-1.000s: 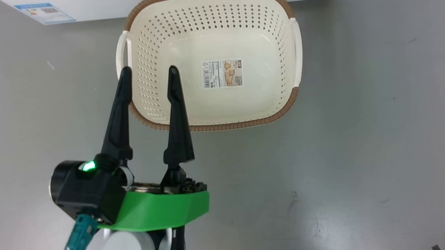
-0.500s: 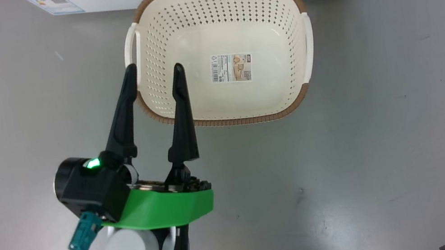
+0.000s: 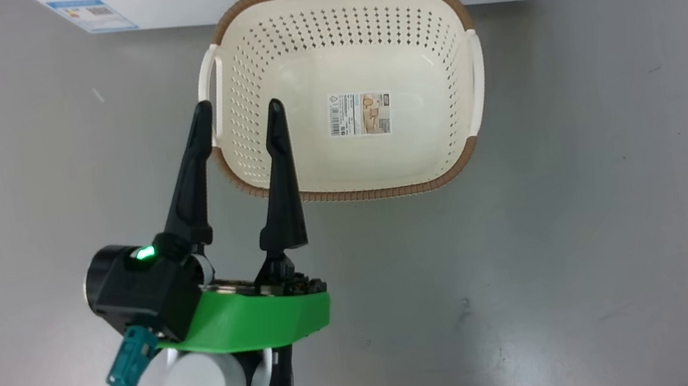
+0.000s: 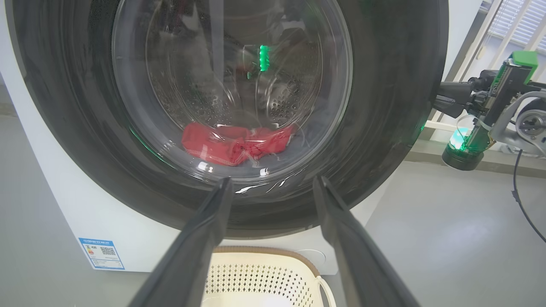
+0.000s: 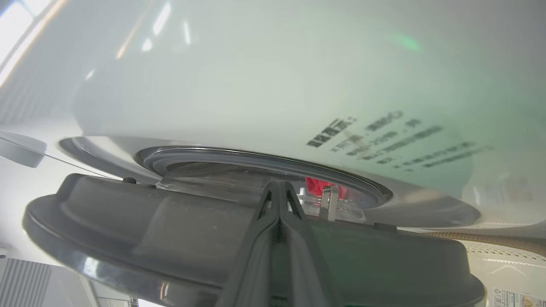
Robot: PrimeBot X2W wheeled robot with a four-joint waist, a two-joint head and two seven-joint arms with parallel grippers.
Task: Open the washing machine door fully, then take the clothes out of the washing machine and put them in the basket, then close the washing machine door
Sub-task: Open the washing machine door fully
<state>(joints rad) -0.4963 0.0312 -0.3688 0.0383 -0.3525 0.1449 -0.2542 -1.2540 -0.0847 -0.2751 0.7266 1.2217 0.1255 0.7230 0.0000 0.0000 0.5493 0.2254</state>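
The washing machine door (image 4: 384,106) is standing slightly ajar, with a gap showing between it and the washing machine (image 4: 64,213). You are seeing the red clothes (image 4: 236,145) lying behind its glass. Your right gripper (image 5: 278,187) is pressing its fingers together on nothing, tips sitting at the door's edge; you cannot tell whether they touch it. Your left gripper (image 4: 272,181) is hanging spread wide and empty, pointing toward the door's lower rim but apart from it. It is hovering over the left end of the basket (image 3: 372,191), which is sitting on the floor (image 3: 602,211) against the machine's foot.
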